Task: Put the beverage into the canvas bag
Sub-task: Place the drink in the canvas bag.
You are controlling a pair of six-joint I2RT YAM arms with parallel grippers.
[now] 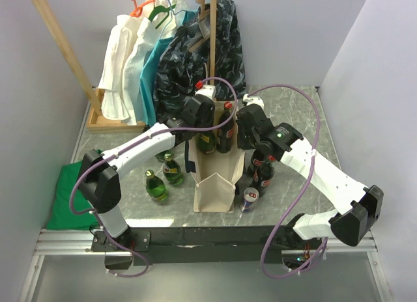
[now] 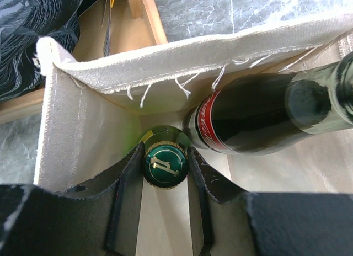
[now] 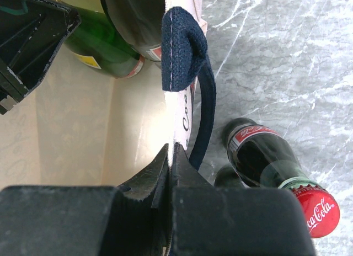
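Observation:
The canvas bag (image 1: 215, 192) stands open at the table's middle, cream with navy handles (image 3: 185, 52). My left gripper (image 2: 165, 150) reaches into its mouth from above, shut on the neck of a green glass bottle with a green cap (image 2: 165, 166), which hangs inside the bag. Beside it a dark cola bottle (image 2: 259, 115) with a red label leans against the bag's inner wall. My right gripper (image 3: 172, 148) is shut on the rim of the bag's right wall (image 3: 179, 121). In the top view both grippers, left (image 1: 206, 138) and right (image 1: 242, 144), sit over the bag's far end.
Three green bottles (image 1: 156, 185) (image 1: 172, 170) stand left of the bag. Cola bottles (image 1: 264, 168) and a can (image 1: 249, 199) stand against its right side; one has a red cap (image 3: 315, 210). A green cloth (image 1: 75, 191) lies at the left edge. A wooden garment rack (image 1: 65, 61) stands behind.

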